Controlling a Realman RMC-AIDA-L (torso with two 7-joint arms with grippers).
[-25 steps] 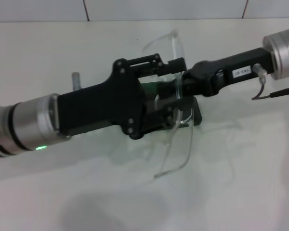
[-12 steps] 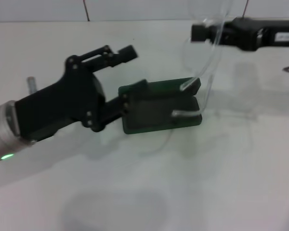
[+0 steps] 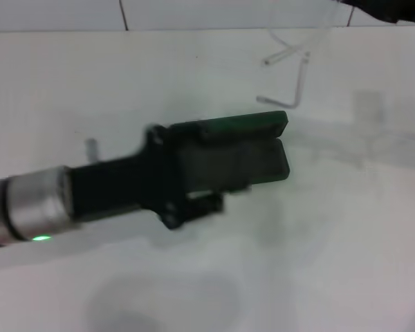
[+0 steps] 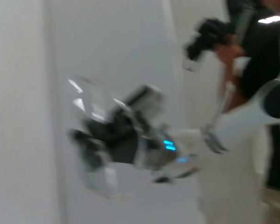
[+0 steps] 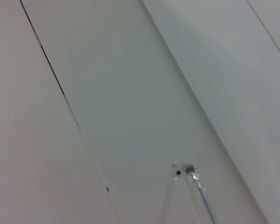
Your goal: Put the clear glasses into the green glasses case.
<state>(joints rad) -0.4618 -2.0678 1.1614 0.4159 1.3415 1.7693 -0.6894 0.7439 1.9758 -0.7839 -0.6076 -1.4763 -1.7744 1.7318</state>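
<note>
The green glasses case (image 3: pixel 266 164) lies open on the white table (image 3: pixel 346 235), its lid (image 3: pixel 252 126) raised on the far side. My left gripper (image 3: pixel 211 168) reaches in from the left and covers the case's left end. The clear glasses (image 3: pixel 301 76) hang in the air above and behind the case, their thin arms pointing down and left. My right gripper (image 3: pixel 391 8), shut on them, shows only as a dark edge at the top right. The left wrist view shows that gripper (image 4: pixel 107 140) with the clear lens (image 4: pixel 86 95). The right wrist view shows the tips of the glasses' arms (image 5: pixel 186 170).
A tiled wall (image 3: pixel 194 14) runs behind the table. A small grey stub (image 3: pixel 91 149) sticks out from the left arm. In the left wrist view a person (image 4: pixel 252 51) stands behind the robot's body.
The right gripper has lifted the clear glasses up and to the right, away from the case. The left gripper has come down over the case's left end.
</note>
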